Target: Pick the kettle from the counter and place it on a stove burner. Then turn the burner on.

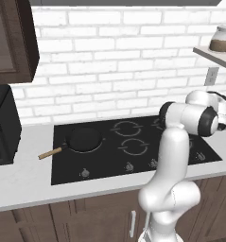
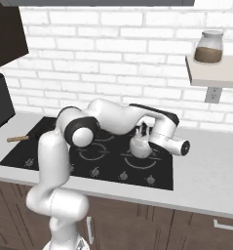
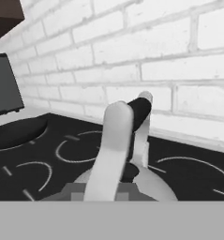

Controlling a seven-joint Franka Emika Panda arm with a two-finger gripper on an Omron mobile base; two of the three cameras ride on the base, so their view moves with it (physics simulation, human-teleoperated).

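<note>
The small silvery-white kettle (image 2: 140, 147) is over the right side of the black cooktop, by a grey-ringed stove burner (image 2: 139, 163); whether it touches the glass I cannot tell. My gripper (image 2: 145, 131) reaches in from the side and is shut on the kettle's arched handle (image 3: 114, 140). In the hand view that handle's black grip shows, with the kettle's body (image 3: 151, 185) below. More burner rings (image 1: 133, 146) lie to the left. The pale counter (image 1: 20, 182) runs around the cooktop. In the left base view my own arm hides the kettle.
A black frying pan (image 1: 84, 139) with a wooden handle (image 1: 50, 152) sits on the left burner. Small control knobs (image 2: 123, 176) line the cooktop's front edge. A black appliance (image 1: 3, 125) stands at the far left. A shelf with a jar (image 2: 208, 47) hangs at the right.
</note>
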